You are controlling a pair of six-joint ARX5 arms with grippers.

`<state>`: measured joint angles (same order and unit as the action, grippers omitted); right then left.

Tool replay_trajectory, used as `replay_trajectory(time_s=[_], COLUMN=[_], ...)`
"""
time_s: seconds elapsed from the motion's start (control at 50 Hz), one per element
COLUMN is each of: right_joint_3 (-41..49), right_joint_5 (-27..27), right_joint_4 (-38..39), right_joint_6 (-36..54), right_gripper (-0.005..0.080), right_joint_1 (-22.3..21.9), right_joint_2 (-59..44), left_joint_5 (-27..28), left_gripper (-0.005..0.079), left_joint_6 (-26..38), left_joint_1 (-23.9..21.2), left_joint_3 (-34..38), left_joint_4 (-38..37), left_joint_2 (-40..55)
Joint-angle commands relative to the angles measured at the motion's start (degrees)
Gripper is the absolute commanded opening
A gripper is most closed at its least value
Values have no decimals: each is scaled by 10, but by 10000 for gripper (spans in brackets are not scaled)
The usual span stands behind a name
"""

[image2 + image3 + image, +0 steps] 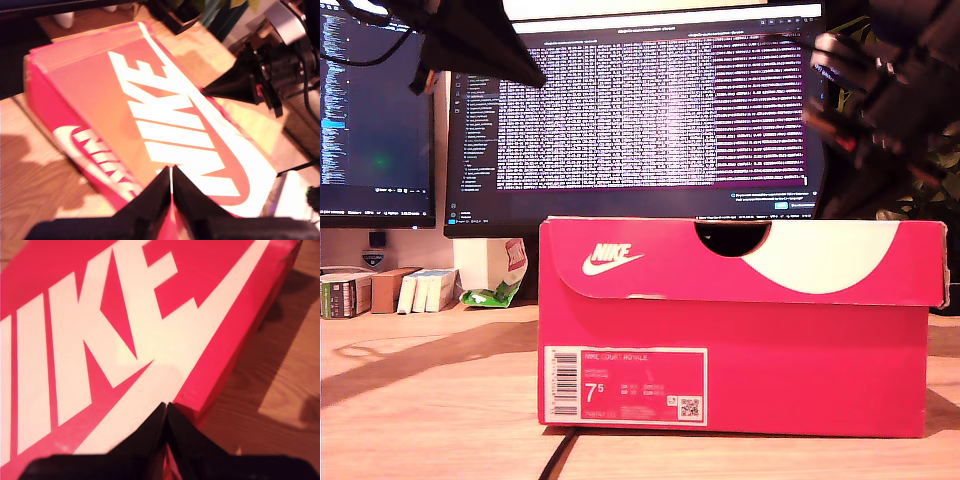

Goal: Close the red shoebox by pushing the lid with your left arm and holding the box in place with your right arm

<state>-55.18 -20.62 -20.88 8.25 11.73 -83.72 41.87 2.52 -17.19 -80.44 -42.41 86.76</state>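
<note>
A red shoebox (734, 360) is seen standing on a wooden desk (430, 400) in the lower centre and right of the exterior view, its short end turned toward the camera, with a white-bordered red size label (625, 385) at the lower left of that face. The lid (740, 262) is seated down over the box, its front flap showing a white swoosh and a dark half-round notch at its top edge. A dark cable (556, 458) is seen running out from under the box at the bottom of the frame.

In the first wrist view, my first gripper (171, 186) is shown with its dark fingers pressed together, nothing between them, above the lid (165, 120) near one end of the printed logo; the other arm's gripper (235, 85) is visible beyond the box's long edge, at the right of that frame. In the second wrist view, my second gripper (166, 412) is likewise shown pinched closed and empty, poised over the lid (125, 330) beside a long edge, with bare desk (270, 390) past it.

Behind the box, small cartons (390, 290) and a green wrapper (492, 294) are lined up at the exterior view's left. Farthest back, two lit monitors (650, 110) are seen, with blurred dark arm parts at the upper left and upper right (880, 100).
</note>
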Motion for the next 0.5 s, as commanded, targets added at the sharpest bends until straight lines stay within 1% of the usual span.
replay_trajectory(time_s=[0.0, 0.14, 0.24, 0.36, 0.48], right_joint_3=[40, 40, 40, 40, 40], right_joint_5=[2, 1, 2, 24, 76], right_joint_4=[-9, 37, 82, 137, 174], right_joint_6=[1, -12, -26, -39, -36], right_gripper=[-12, -13, -13, -13, -13], right_joint_1=[4, 6, 6, 6, 6], right_joint_2=[-17, -12, 2, 35, 75], left_joint_5=[-4, -14, -42, -105, -199], left_gripper=[-19, -19, -19, -19, -19], left_joint_6=[5, 5, 7, 13, 20], left_joint_1=[0, 0, 0, 0, 0], left_joint_3=[13, 13, 13, 13, 13], left_joint_4=[1, 4, 7, 16, 31], left_joint_2=[-5, -18, -30, -48, -72])
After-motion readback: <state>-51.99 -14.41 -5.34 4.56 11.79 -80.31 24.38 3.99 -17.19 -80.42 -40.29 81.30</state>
